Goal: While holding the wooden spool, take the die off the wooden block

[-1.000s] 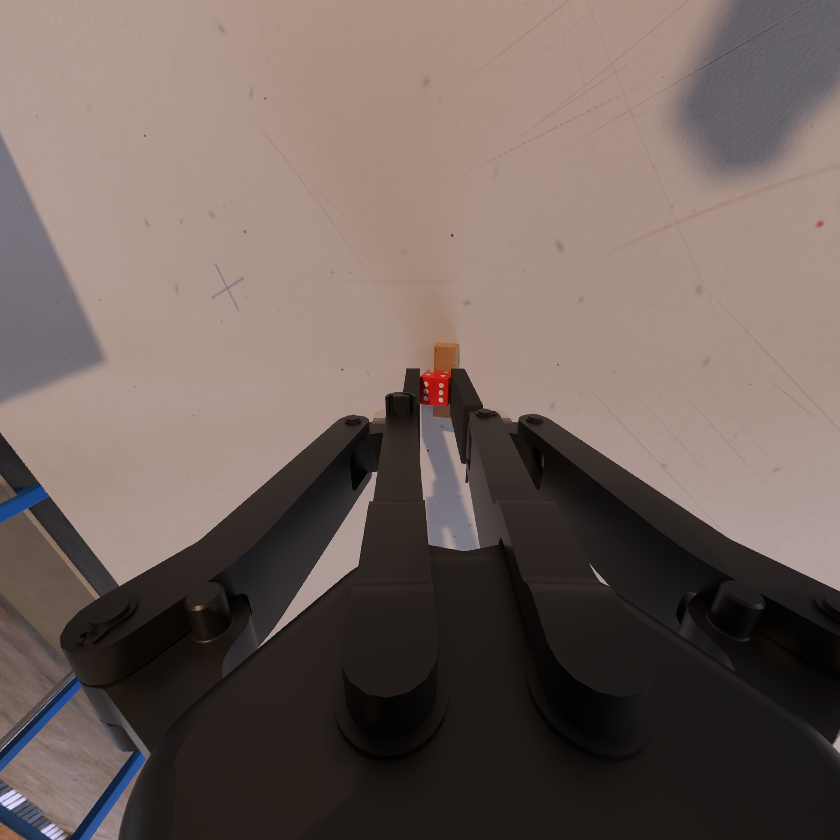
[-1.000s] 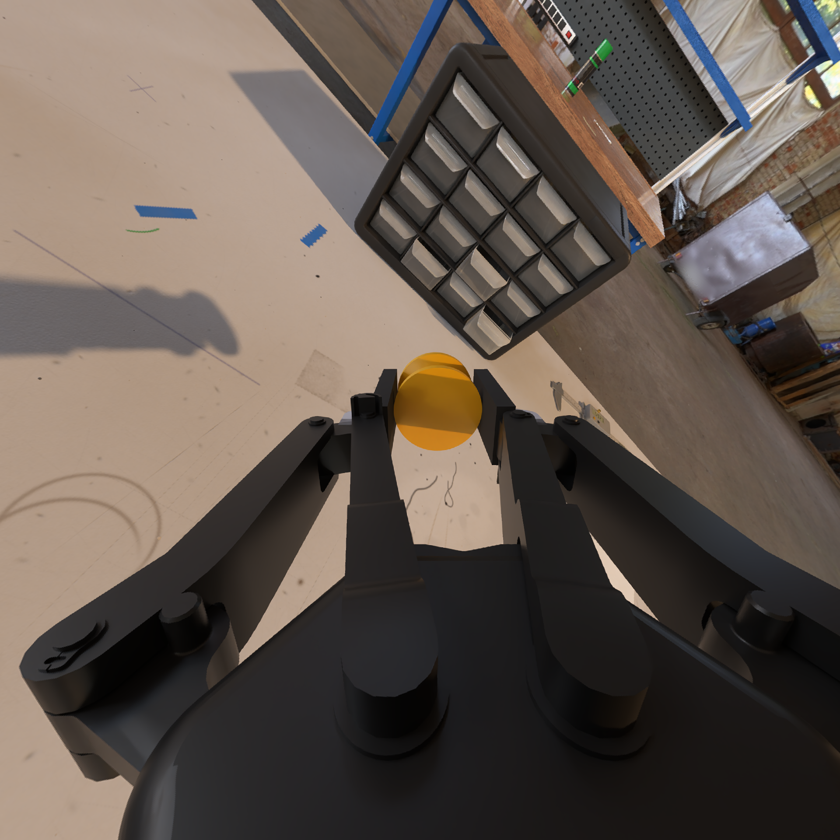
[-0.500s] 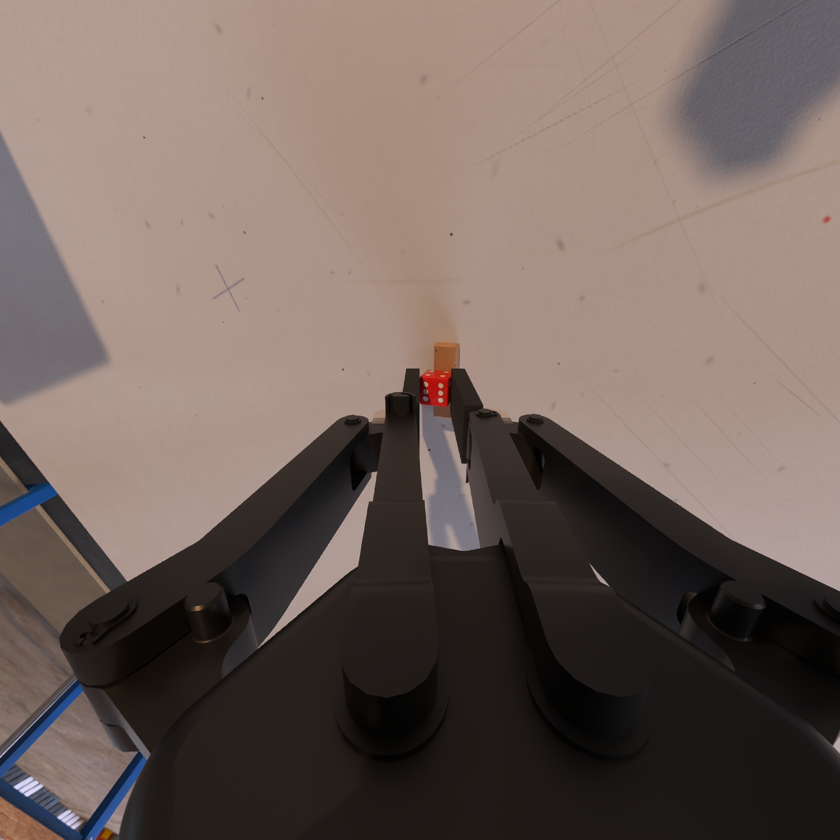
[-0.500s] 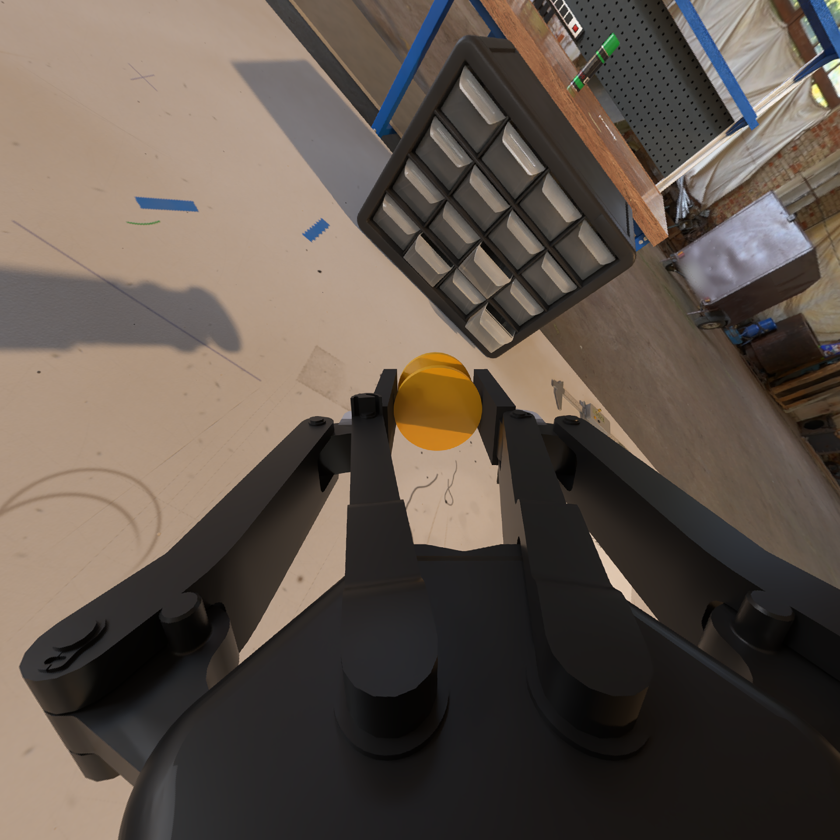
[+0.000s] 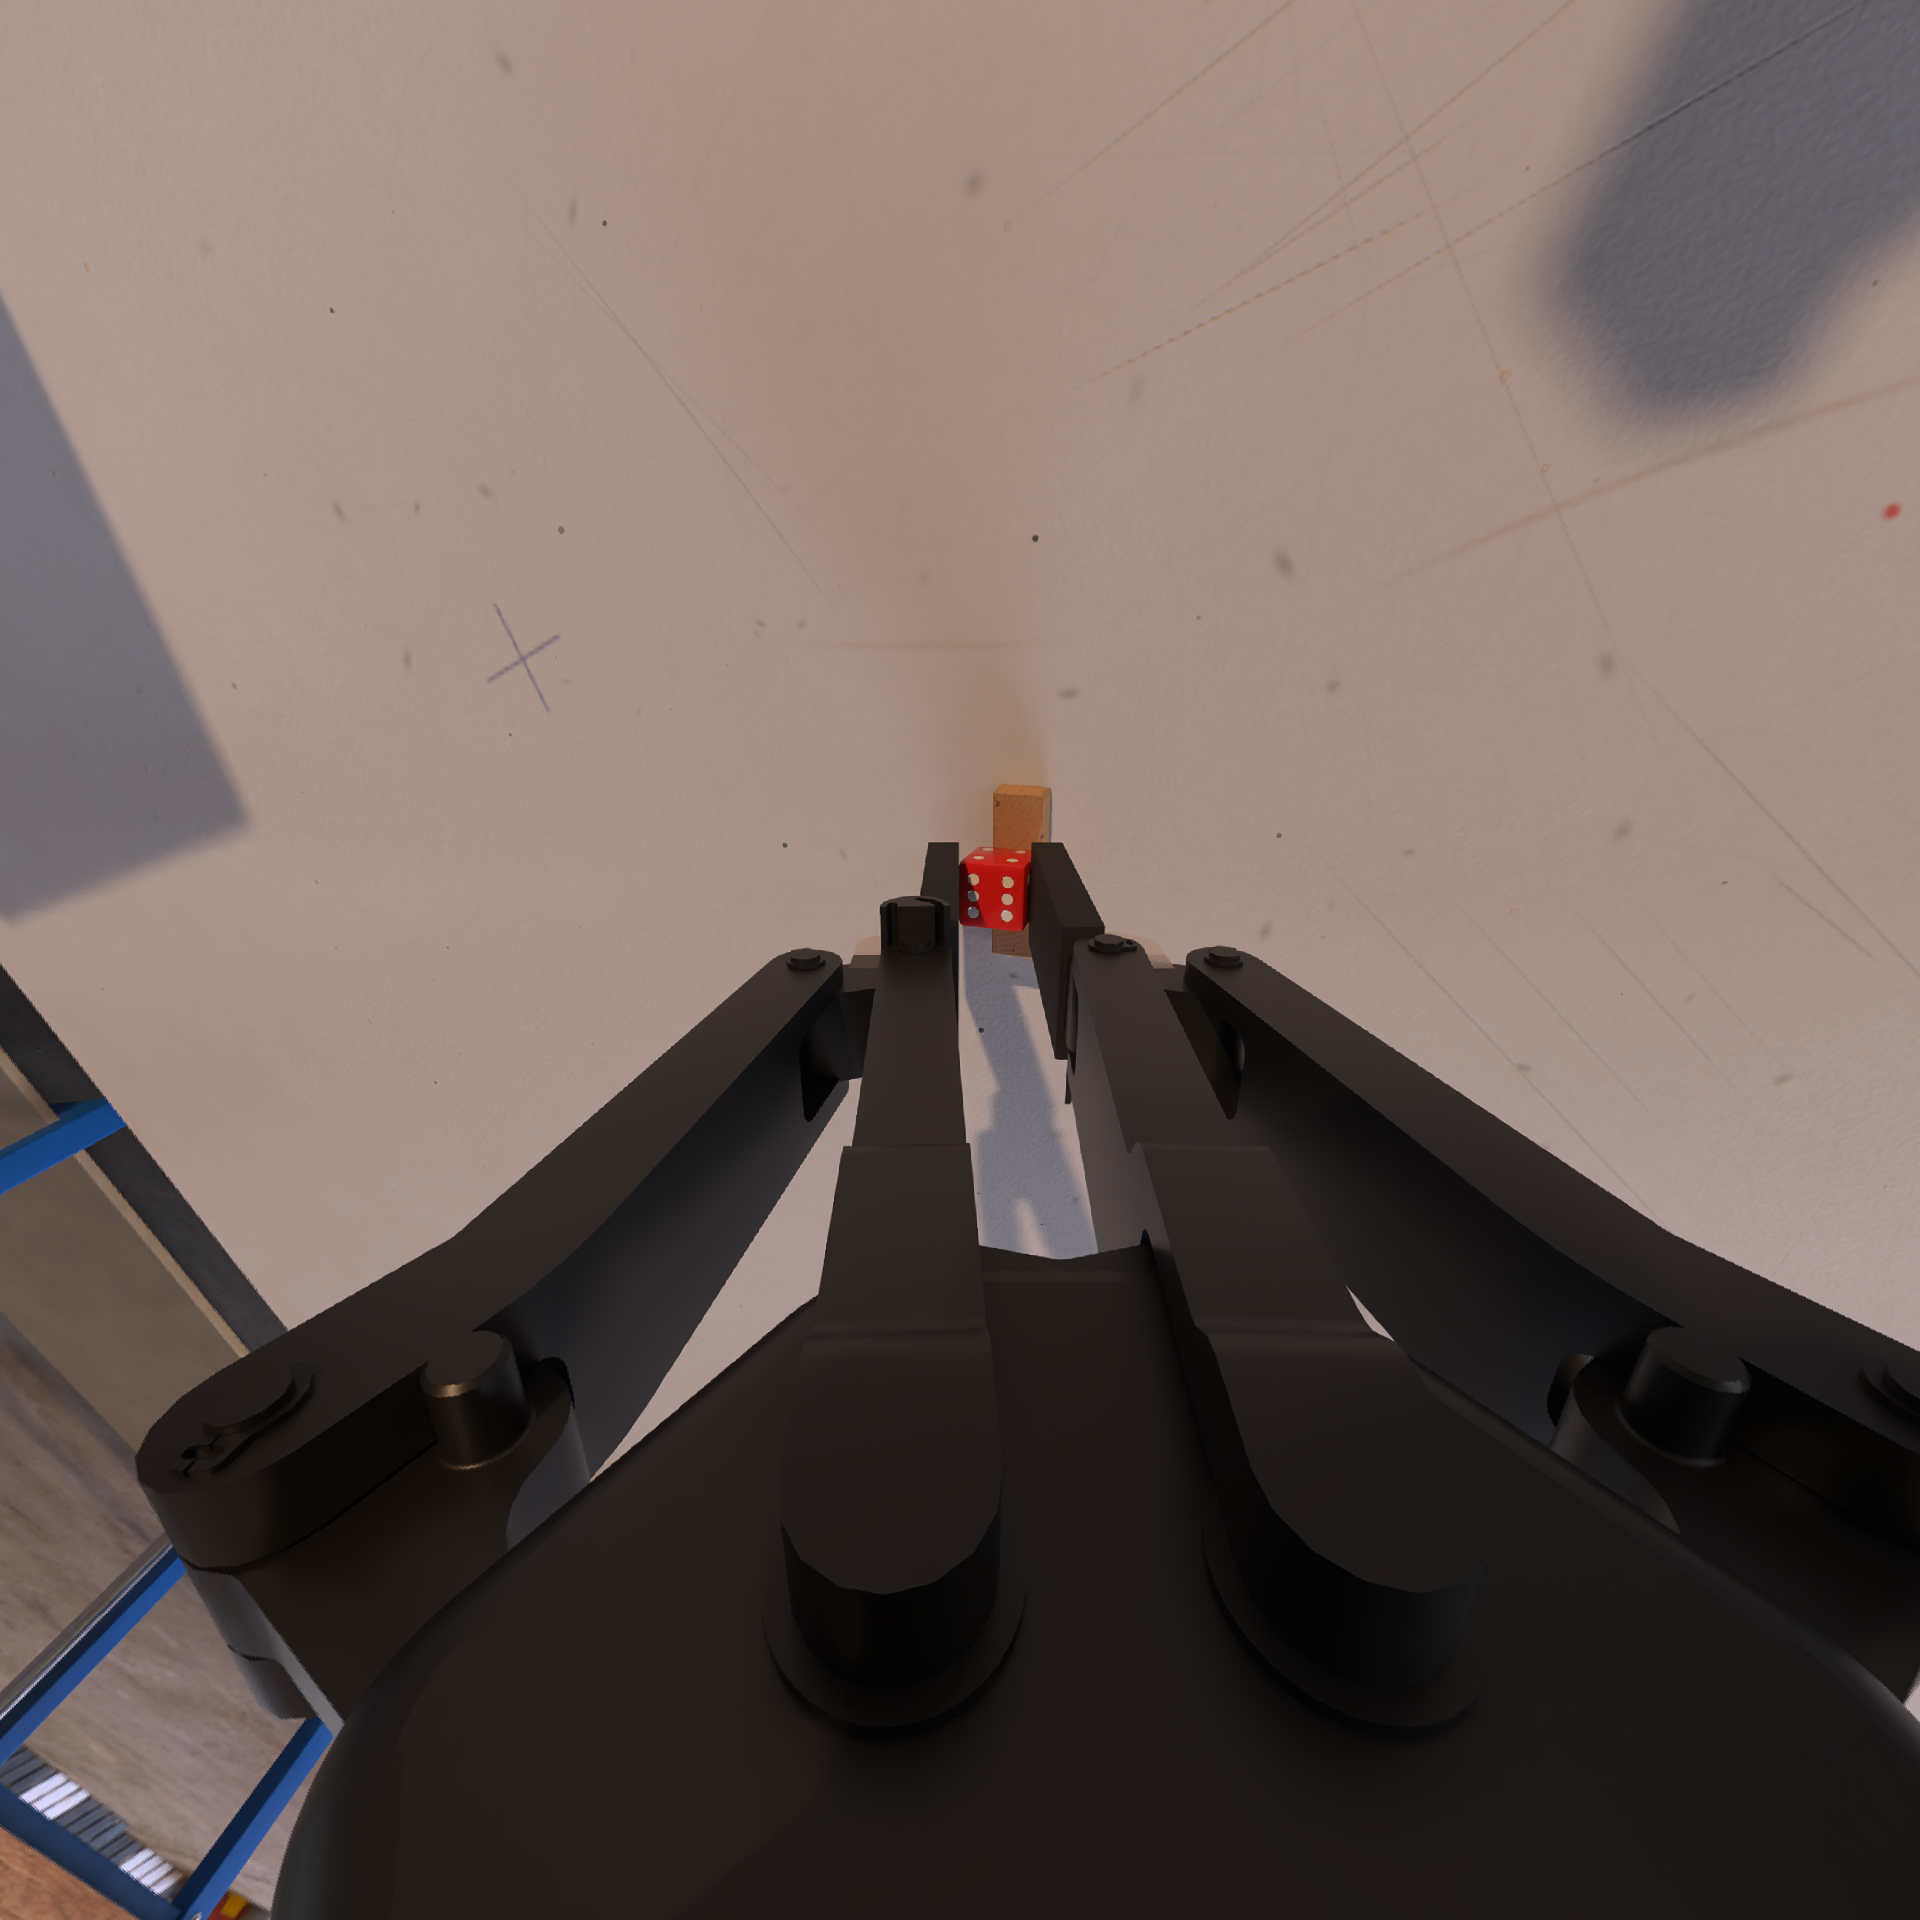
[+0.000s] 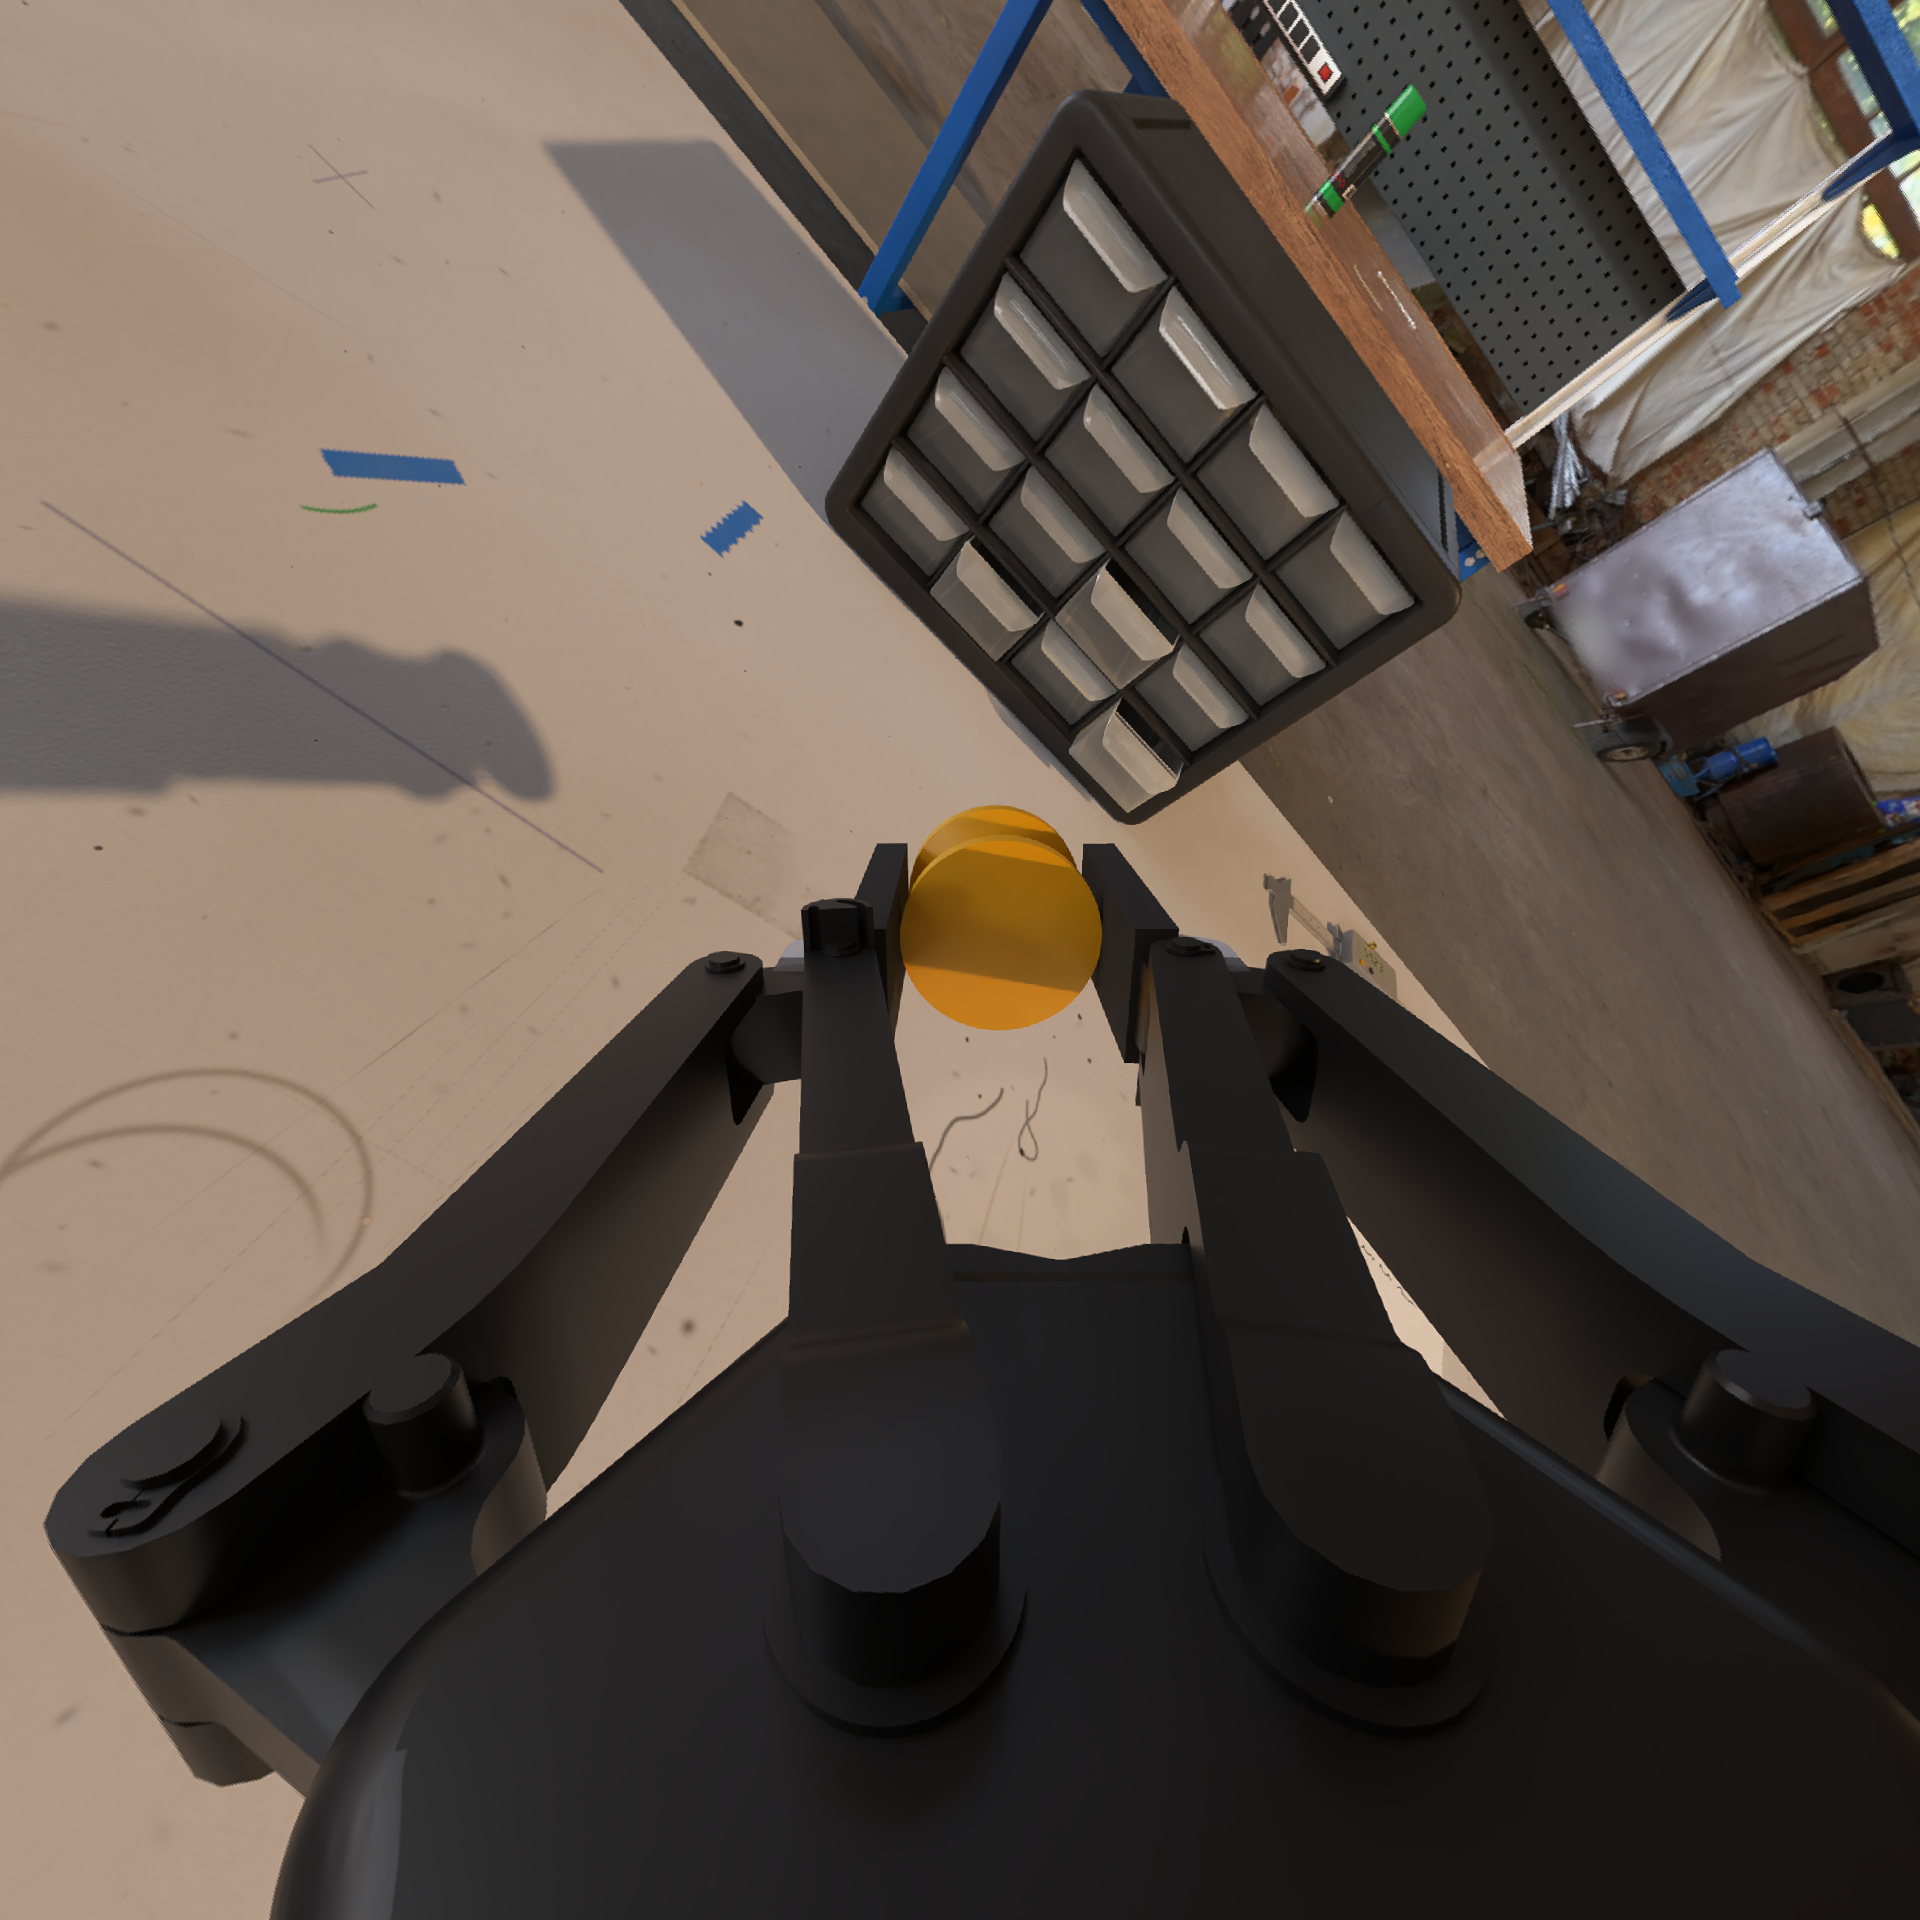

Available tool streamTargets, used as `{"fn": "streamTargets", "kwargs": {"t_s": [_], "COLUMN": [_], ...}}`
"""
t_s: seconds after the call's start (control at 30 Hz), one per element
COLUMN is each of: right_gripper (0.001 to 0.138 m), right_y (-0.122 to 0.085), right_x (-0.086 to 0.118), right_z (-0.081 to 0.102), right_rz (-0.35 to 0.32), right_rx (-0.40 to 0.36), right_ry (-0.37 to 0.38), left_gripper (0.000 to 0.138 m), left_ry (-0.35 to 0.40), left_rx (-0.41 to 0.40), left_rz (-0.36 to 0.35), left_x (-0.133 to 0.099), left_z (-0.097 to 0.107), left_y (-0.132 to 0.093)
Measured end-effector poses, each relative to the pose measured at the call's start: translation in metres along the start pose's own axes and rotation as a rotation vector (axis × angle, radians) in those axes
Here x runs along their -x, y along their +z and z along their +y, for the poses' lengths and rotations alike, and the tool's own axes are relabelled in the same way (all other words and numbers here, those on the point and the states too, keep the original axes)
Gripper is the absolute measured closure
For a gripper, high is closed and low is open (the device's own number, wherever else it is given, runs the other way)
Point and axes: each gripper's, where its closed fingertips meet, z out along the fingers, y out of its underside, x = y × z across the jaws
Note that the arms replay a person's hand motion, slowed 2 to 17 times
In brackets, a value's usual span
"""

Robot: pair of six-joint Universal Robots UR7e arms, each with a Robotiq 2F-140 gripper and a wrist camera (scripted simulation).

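In the left wrist view my left gripper (image 5: 994,883) is shut on a red die (image 5: 994,886) with white pips, held between its black fingertips. Behind and below the die lies a small tan wooden block (image 5: 1021,818) on the pale table; I cannot tell whether the die still touches it. In the right wrist view my right gripper (image 6: 997,914) is shut on the orange-yellow wooden spool (image 6: 1000,930) and holds it above the table.
A dark drawer cabinet (image 6: 1143,457) with several clear drawers stands at the table's far edge. Beyond it are a blue-framed wooden workbench (image 6: 1340,270) and a pegboard. Blue tape strips (image 6: 393,467) and a pencil cross (image 5: 523,657) mark the table. The table edge (image 5: 135,1174) runs at the left.
The left wrist view has shifted slightly, as the table edge at the left moved, with the die staying between the fingers. The right gripper has drifted a little with the spool still held.
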Motion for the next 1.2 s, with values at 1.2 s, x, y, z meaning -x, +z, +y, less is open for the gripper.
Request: {"fn": "streamTargets", "kwargs": {"t_s": [1.2], "right_gripper": [0.095], "right_y": [-0.0026], "right_x": [0.0010], "right_z": [-0.0070], "right_rz": [0.012], "right_rx": [-0.021], "right_ry": [-0.016], "left_gripper": [0.120], "left_ry": [-0.061], "left_rx": [0.007], "left_rz": [-0.021], "left_x": [0.0027], "left_z": [-0.0007], "left_y": [0.0003]}}
